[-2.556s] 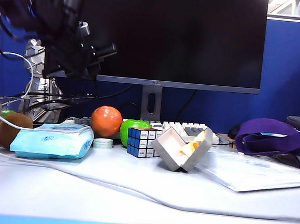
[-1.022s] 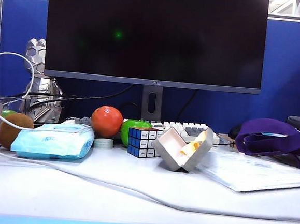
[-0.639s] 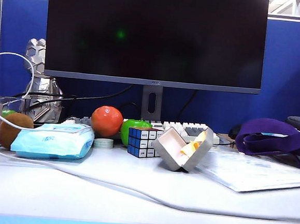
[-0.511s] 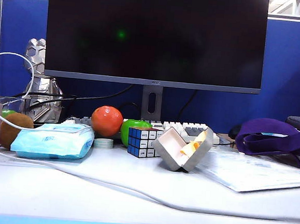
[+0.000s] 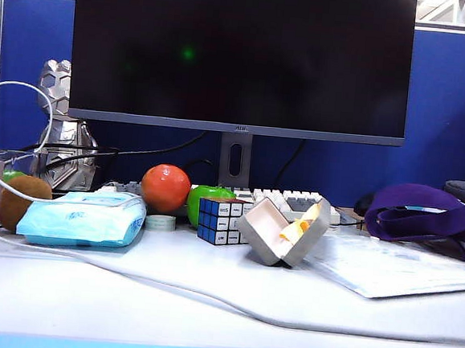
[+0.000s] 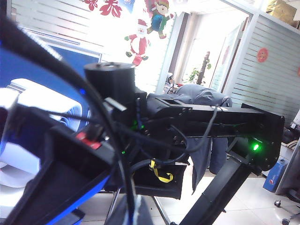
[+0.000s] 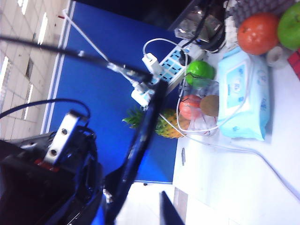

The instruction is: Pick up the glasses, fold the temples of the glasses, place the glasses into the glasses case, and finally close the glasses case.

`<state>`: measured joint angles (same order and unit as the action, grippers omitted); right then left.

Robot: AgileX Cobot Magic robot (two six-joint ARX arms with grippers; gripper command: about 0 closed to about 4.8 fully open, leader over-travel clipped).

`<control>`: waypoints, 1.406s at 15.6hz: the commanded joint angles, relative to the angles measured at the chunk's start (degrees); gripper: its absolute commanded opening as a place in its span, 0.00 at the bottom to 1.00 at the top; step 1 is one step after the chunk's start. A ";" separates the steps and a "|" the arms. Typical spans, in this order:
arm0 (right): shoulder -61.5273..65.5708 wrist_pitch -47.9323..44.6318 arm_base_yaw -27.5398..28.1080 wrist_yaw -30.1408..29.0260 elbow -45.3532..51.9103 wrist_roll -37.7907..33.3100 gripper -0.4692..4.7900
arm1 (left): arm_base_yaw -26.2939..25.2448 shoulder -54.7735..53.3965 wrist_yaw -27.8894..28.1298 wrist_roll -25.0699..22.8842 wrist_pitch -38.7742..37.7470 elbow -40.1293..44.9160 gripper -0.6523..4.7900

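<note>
While both arms stay out of the exterior view, the scene reads as follows.

Left gripper: not visible in any view; its wrist camera faces an office room and dark robot hardware, not the bench. Nearly shut, most likely with something thin held.

Right gripper: one dark fingertip point(image 7: 169, 211) shows at the lower edge of the right wrist view, high above the bench and touching nothing. Jaws part open, released.

Glasses case point(image 5: 283, 229): grey, lying open on the bench point(image 5: 206, 301) at centre of the exterior view, cream lining facing up-left, a yellow item inside that is too small to identify. Its left side is just beside the Rubik's cube point(image 5: 220, 220).

Glasses: not discernible in any view.

Left of centre: an orange fruit point(image 5: 165, 188) and a green apple point(image 5: 206, 198) behind the cube; the light-blue wipes packet point(image 5: 84, 218) lies near the left edge, with a kiwi point(image 5: 23, 199) beside it.

Right of centre: a sheet of papers point(image 5: 390, 267) lies just right of the case, a purple bag point(image 5: 427, 212) behind it.

Open room: the front strip of the bench is bare apart from a white cable point(image 5: 207, 297) running across it.

Back edge: a keyboard point(image 5: 287, 201) and the monitor point(image 5: 242, 54) close off the rear.
</note>
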<state>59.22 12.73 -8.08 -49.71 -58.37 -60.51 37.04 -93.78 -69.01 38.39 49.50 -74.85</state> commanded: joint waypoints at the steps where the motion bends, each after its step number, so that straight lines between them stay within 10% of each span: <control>1: 0.48 -2.08 -0.04 -0.37 -0.37 -0.87 0.37 | 0.52 0.35 -0.26 -0.22 0.76 -0.24 0.11; 22: 1.92 -7.82 -0.66 -4.66 -0.42 -2.91 0.36 | 0.42 0.35 -0.61 -0.24 0.59 -0.24 0.11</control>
<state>61.36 5.48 -8.75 -53.82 -58.37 -63.40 37.41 -93.78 -69.45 38.39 49.50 -74.85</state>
